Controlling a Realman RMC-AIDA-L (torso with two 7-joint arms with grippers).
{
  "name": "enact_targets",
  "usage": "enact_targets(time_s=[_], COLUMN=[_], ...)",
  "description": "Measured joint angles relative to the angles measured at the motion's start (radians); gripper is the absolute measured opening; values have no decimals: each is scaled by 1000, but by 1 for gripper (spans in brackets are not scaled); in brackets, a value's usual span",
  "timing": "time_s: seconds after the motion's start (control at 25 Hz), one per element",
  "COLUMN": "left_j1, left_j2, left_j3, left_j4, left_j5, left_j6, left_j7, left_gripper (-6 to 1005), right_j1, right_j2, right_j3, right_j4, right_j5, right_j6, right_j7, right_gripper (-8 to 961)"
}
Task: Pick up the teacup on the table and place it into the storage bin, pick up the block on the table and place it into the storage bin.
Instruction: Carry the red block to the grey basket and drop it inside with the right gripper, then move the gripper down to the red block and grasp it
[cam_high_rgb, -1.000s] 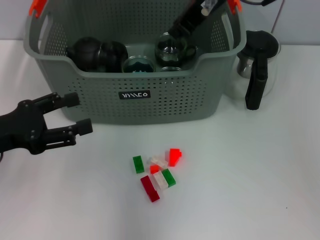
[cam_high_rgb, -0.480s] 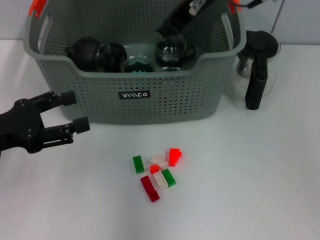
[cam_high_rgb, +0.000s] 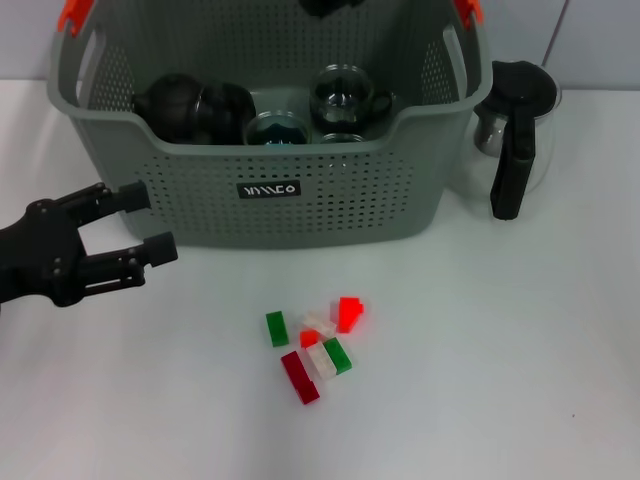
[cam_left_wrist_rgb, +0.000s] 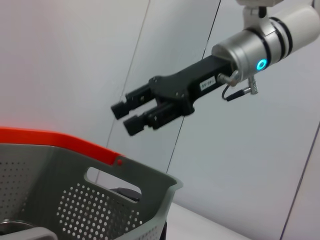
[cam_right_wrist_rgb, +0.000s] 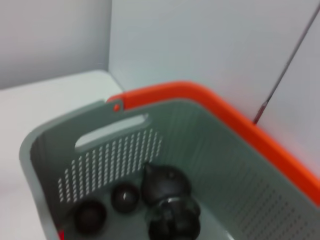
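The storage bin (cam_high_rgb: 300, 215) is seen at the back of the white table (cam_high_rgb: 500, 400), with a dark teapot (cam_high_rgb: 175, 108), a glass teacup (cam_high_rgb: 345, 98) and other dark and glass pieces already lying inside it; no teacup is seen left on the table. The blocks (cam_high_rgb: 315, 345), red, green and pale, are heaped in a loose cluster on the table in front of the bin, touching one another. The left gripper (cam_high_rgb: 135, 225) is held well above the table beside the bin's front left corner, its fingers spread and nothing between them. The right gripper (cam_left_wrist_rgb: 131, 114) is seen in the left wrist view raised above the bin, fingers parted by a narrow gap and empty. Because the blocks lie packed together, a neighbour could be nudged or dragged when one is pinched, and a small, smooth block could be squeezed out of the fingers. The bin wall could also be clipped by the left gripper, being so near. A glass carafe (cam_high_rgb: 515, 125) stands beside the bin's right side and could be knocked by the right arm.
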Motion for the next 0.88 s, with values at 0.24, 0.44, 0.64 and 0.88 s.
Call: enact_targets(time_s=[0.24, 0.44, 0.64, 0.88], left_j1=[2, 3, 7, 16], left_j2=[-2, 0, 0, -5], left_j3=[-1, 0, 3, 8], left_j4=[0, 1, 3, 5], left_j5=[0, 5, 8, 10], left_j6=[-2, 2, 4, 7], left_j7=[4, 3, 1, 13], left_gripper=[880, 879, 880, 882], right_j1=[-94, -148, -227, -310], right_j2=[0, -5, -9, -26], right_j3=[7, 74, 144, 199], right_j4=[-207, -293, -296, -297], right_j5=[99, 261, 432, 547], right_j6=[-71, -188, -260, -350], right_j7=[13, -1, -51, -97], right_gripper=[746, 860, 880, 880])
